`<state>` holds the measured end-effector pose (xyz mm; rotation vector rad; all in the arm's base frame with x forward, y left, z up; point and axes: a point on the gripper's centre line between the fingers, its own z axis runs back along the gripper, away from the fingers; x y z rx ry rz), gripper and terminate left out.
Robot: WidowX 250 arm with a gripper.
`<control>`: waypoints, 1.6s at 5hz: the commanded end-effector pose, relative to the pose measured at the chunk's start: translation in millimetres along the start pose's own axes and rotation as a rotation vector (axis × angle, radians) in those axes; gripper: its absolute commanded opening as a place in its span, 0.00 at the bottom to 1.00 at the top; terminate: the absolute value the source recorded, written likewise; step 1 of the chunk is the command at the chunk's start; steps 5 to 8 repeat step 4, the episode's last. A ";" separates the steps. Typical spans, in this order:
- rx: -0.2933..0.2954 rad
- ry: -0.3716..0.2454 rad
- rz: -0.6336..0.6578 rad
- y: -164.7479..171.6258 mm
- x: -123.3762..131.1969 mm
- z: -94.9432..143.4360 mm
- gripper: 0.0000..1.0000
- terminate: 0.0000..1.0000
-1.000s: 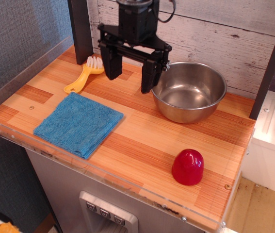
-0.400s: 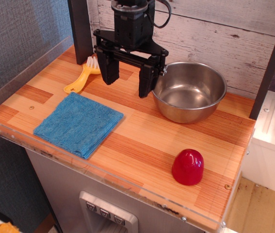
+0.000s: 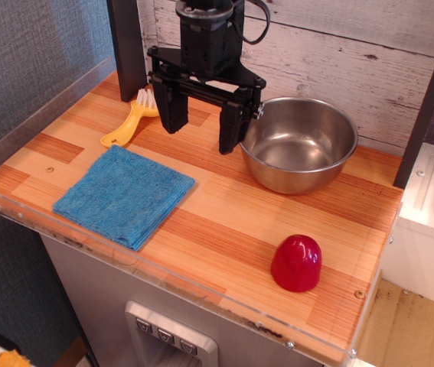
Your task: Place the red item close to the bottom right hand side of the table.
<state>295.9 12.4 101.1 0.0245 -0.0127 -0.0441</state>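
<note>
The red item [image 3: 296,263], a small glossy red dome-shaped cup, stands rounded top up near the front right corner of the wooden striped table [image 3: 224,206]. My black gripper [image 3: 198,141] hangs at the back of the table, between the yellow brush and the steel bowl, far from the cup. Its two fingers [image 3: 230,130] are spread wide apart and hold nothing.
A steel bowl [image 3: 299,144] stands at the back right, close to my right finger. A yellow brush [image 3: 129,122] lies at the back left, partly behind my gripper. A folded blue cloth [image 3: 124,195] lies at the front left. A clear acrylic rim [image 3: 171,279] edges the table.
My gripper has shifted a little to the left and down from a second ago, then stayed still. The red cup has not moved.
</note>
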 end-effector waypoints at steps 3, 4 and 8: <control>0.005 -0.047 0.008 1.8 0.2 16.3 1.00 0.00; 0.005 -0.047 0.008 1.8 0.2 16.3 1.00 1.00; 0.005 -0.047 0.008 1.8 0.2 16.3 1.00 1.00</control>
